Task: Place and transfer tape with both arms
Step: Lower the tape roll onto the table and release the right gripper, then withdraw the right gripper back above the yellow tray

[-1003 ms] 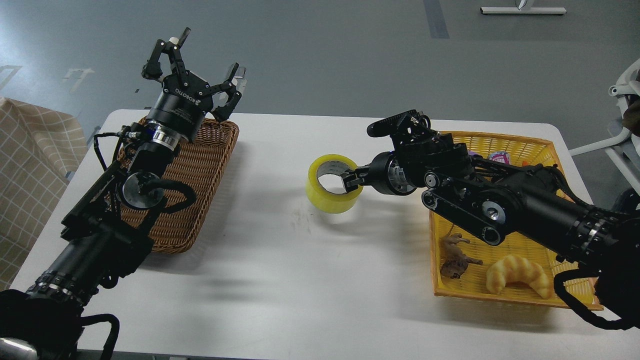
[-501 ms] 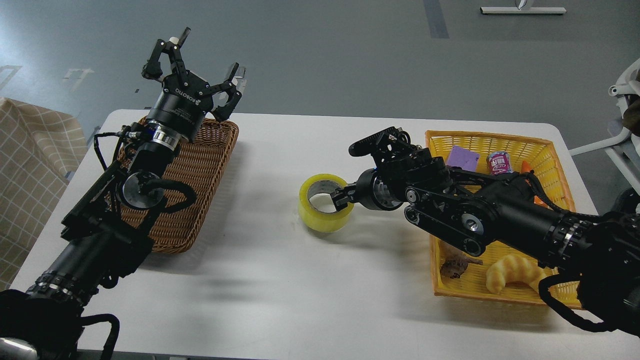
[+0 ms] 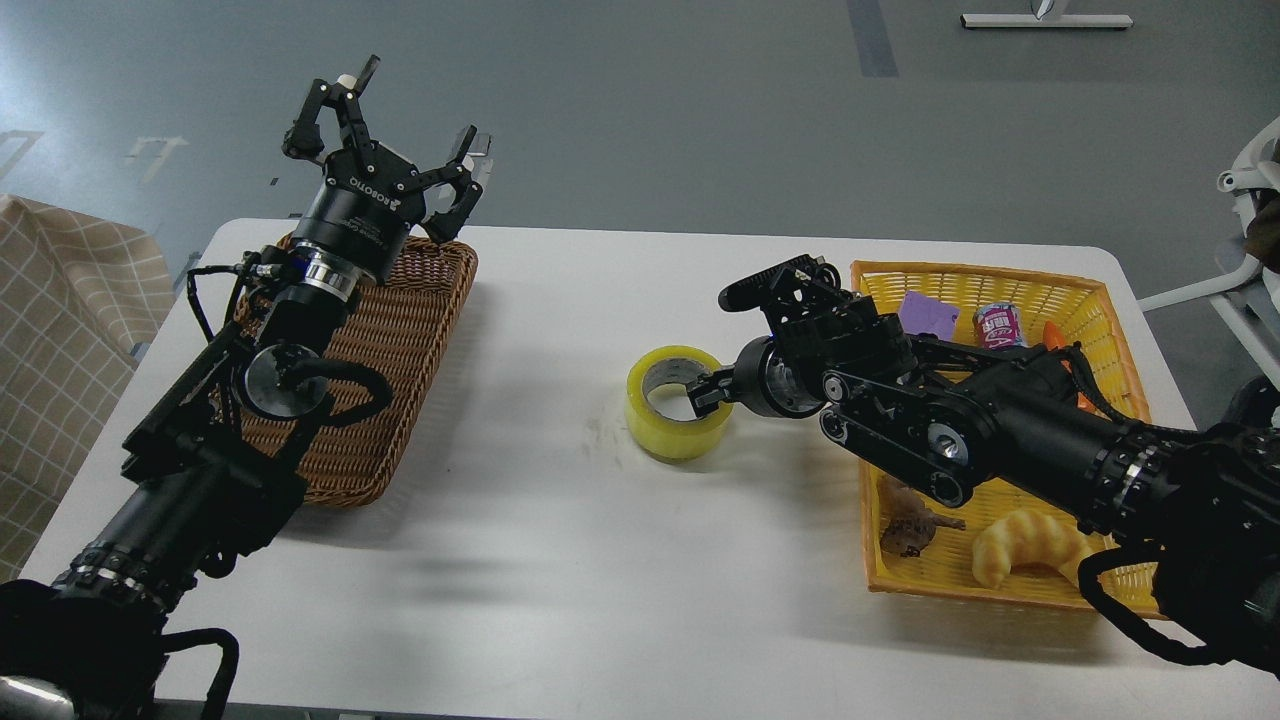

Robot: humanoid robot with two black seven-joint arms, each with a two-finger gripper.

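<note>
The tape (image 3: 672, 425), a yellow roll with a grey-white core, lies flat with its hole up on the white table (image 3: 560, 570), near the middle. My right gripper (image 3: 706, 390) reaches in from the right and is shut on the roll's right wall, one finger inside the hole. My left gripper (image 3: 400, 125) is open and empty, raised above the far end of the brown wicker basket (image 3: 400, 330), well left of the tape.
A yellow basket (image 3: 1000, 275) at the right holds a croissant toy (image 3: 1030, 545), a brown toy animal (image 3: 915, 525), a purple block (image 3: 925, 312) and a small can (image 3: 995, 322). My right arm lies over it. A checked cloth (image 3: 60, 330) hangs at far left.
My right gripper lowered the tape toward the table and to the left, then shifted it slightly back to the right. The left arm has not moved.
</note>
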